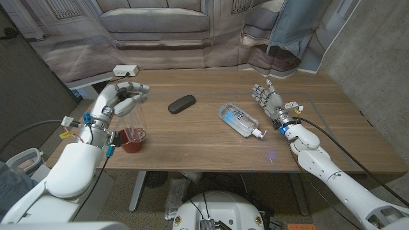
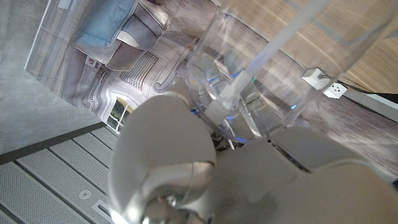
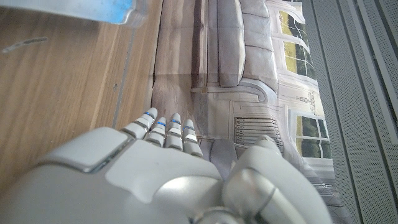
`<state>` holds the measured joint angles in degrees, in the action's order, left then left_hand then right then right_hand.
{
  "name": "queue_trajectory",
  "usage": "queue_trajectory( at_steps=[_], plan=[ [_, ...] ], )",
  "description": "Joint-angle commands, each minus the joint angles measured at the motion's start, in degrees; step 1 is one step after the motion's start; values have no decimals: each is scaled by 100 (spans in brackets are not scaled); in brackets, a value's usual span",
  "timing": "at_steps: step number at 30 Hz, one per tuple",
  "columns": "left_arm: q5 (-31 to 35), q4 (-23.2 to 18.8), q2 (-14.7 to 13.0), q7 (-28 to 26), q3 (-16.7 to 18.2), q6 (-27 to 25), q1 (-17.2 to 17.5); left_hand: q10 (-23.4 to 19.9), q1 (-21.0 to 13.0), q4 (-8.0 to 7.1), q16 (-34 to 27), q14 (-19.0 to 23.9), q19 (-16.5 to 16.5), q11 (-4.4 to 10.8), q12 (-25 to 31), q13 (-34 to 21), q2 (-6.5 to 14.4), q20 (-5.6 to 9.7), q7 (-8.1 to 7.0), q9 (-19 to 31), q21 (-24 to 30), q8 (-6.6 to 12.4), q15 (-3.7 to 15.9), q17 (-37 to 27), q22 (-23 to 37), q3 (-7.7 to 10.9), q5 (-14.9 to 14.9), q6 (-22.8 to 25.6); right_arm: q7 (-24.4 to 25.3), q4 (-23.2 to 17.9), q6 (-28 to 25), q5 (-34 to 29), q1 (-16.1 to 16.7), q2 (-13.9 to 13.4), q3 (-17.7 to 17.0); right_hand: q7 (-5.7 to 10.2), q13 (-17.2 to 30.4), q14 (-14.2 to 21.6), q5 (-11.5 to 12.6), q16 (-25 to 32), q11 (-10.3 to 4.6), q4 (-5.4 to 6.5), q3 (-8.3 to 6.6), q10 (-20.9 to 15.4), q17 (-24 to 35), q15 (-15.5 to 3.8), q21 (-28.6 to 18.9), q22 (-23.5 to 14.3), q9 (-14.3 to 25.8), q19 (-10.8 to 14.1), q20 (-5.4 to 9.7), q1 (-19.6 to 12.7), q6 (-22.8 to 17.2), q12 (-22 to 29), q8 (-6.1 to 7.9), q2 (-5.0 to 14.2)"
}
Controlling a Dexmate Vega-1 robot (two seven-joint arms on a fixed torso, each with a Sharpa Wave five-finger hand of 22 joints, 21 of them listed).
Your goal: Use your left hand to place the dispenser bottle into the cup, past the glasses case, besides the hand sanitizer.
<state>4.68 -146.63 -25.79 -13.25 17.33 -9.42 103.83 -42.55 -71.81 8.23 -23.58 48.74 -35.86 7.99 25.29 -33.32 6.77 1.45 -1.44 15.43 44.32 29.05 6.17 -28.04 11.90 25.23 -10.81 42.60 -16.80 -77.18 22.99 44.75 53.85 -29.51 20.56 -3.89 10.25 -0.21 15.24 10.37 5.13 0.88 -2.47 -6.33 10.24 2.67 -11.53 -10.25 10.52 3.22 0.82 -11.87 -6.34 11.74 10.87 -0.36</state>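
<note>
Your left hand (image 1: 125, 97) grips the clear dispenser bottle (image 1: 132, 116), held above the red cup (image 1: 133, 139) near the table's left edge. Tilt it and the bottle knocks the cup over. Your right hand (image 1: 270, 101) waits, fingers apart, holding nothing.

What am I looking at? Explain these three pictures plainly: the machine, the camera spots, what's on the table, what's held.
This is a two-armed robot with finger hands at a wooden table. One picture looks down from its head; two come from wrist cameras, along each hand's back. The left hand grips a clear plastic dispenser bottle over a dark red cup. On the table lie a dark oval glasses case and a clear hand sanitizer bottle with white pump, on its side. The right hand is open, holding nothing.
</note>
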Motion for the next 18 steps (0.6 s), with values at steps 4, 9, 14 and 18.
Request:
queue_trajectory(
  at_steps=[4,9,14,18],
  plan=[
    [72,-122,127,73,252,-512,35,-47,22,-8,-10,46,25,28,-20,-41,-13,11,24,8,49,39,117,-33,0,61,-11,41,13,37,-45,-67,-95,76,98,18,29,38,-6,29,0,-6,35,-34,19,28,7,-24,9,37,-33,-11,-31,24,21,65],
    [-52,-64,116,198,396,-593,-43,-55,22,-7,-8,52,42,19,-25,-60,-16,9,8,4,70,45,122,-43,-2,67,-11,57,32,21,-62,-102,-123,96,136,18,29,39,-6,29,2,-8,37,-35,19,28,6,-24,9,39,-34,-12,-30,24,20,67],
    [-214,40,107,307,518,-609,-137,-72,18,-5,-8,64,52,26,-26,-78,-13,11,5,-3,91,50,135,-53,-3,76,-11,78,78,-12,-82,-133,-137,104,157,18,29,40,-6,29,-1,-9,39,-36,19,26,7,-24,9,38,-33,-13,-30,24,20,68],
    [-288,94,81,348,564,-653,-204,-87,13,-1,-7,73,56,32,-29,-94,-15,15,9,-10,114,58,133,-62,-4,85,-12,106,93,-9,-79,-156,-157,112,170,14,29,42,-7,30,-9,-11,41,-32,19,24,7,-24,9,38,-32,-13,-32,23,21,70]
  ],
)
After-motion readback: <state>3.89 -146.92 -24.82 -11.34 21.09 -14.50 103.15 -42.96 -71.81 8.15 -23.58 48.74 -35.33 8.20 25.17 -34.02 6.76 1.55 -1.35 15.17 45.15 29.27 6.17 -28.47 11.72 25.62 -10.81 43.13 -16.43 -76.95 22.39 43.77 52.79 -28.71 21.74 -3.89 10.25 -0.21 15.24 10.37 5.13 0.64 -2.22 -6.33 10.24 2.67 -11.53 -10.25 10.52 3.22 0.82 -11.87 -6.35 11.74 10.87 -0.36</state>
